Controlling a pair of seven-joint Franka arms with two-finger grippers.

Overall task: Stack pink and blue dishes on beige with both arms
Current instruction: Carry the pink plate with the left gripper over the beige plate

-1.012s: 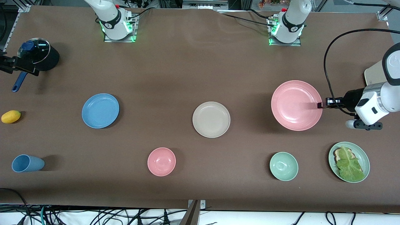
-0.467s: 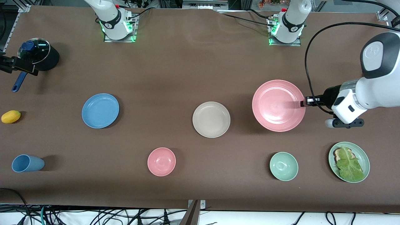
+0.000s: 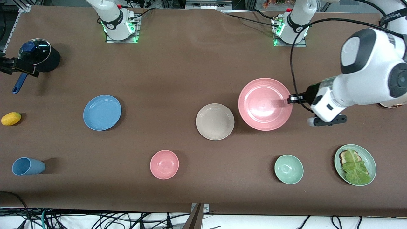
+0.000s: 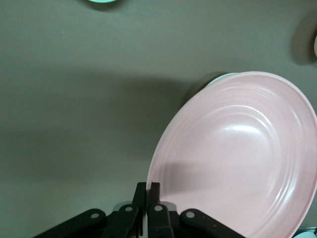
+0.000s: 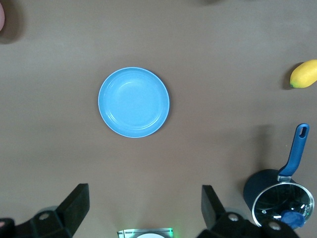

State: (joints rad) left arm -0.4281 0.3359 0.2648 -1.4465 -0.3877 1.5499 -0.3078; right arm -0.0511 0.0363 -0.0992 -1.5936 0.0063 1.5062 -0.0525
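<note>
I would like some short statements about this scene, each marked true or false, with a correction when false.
1. The left gripper holds the pink plate by its rim. True.
2. The pink plate already lies on the beige plate. False: it is in the air beside it.
3. The blue plate lies on the table, ungripped. True.
4. The right gripper has its fingers shut. False: they are open, above the blue plate.
5. The pink bowl holds lettuce. False: it is empty.
</note>
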